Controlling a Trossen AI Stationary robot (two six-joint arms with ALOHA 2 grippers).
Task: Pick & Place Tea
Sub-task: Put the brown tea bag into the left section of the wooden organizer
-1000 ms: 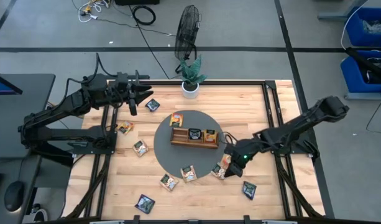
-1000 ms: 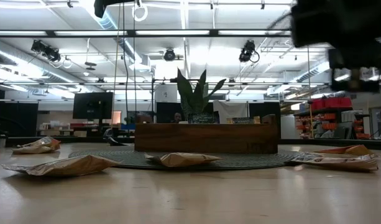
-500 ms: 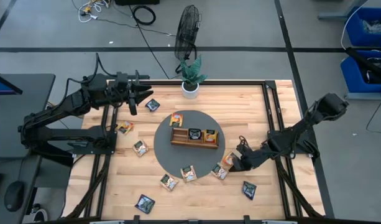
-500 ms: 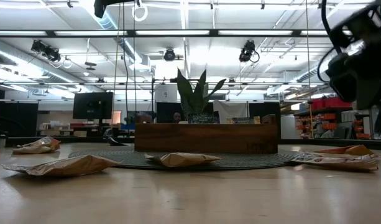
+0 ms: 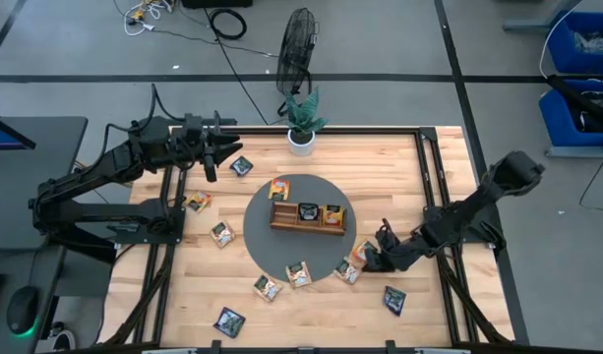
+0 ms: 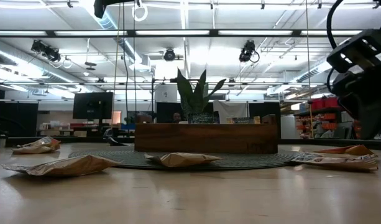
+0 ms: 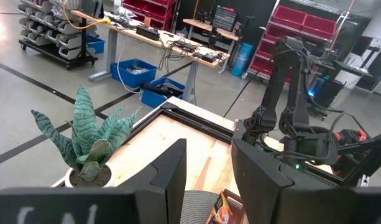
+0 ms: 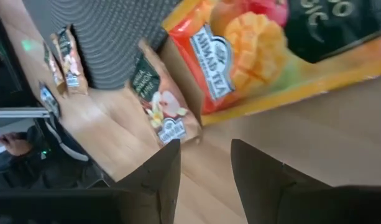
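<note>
1. Small flat tea sachets lie scattered over a wooden table (image 5: 419, 167), around a round dark mat (image 5: 257, 231) in the middle.
2. An orange-yellow sachet (image 5: 360, 254) lies at the mat's right edge, overlapping a white-green sachet (image 5: 346, 270) beside it. In the right wrist view the orange sachet (image 8: 252, 50) shows mango artwork and the white-green one (image 8: 159, 106) lies partly under its edge.
3. The right gripper (image 5: 376, 252) is low over the table, just beside these two sachets. Its fingers (image 8: 159, 180) are spread apart and hold nothing.
4. A dark sachet (image 5: 394, 299) lies near the right arm, toward the table's front edge.
5. More sachets lie near the front: one on the mat's front rim (image 5: 299, 274), one just off it (image 5: 267, 288), and a dark one (image 5: 228, 320) farther out.
6. On the left side lie three more (image 5: 197, 202): beside the mat (image 5: 221, 233), near the left arm's base, and a dark one (image 5: 242, 166) toward the back.
7. A brown wooden tray (image 5: 308, 215) sits on the mat with sachets in its compartments; another orange sachet (image 5: 279, 188) lies just behind it.
8. The left gripper (image 5: 227, 147) hangs over the table's back left area, fingers parted, empty.
9. A potted plant (image 5: 301, 123) stands at the back edge.
</note>
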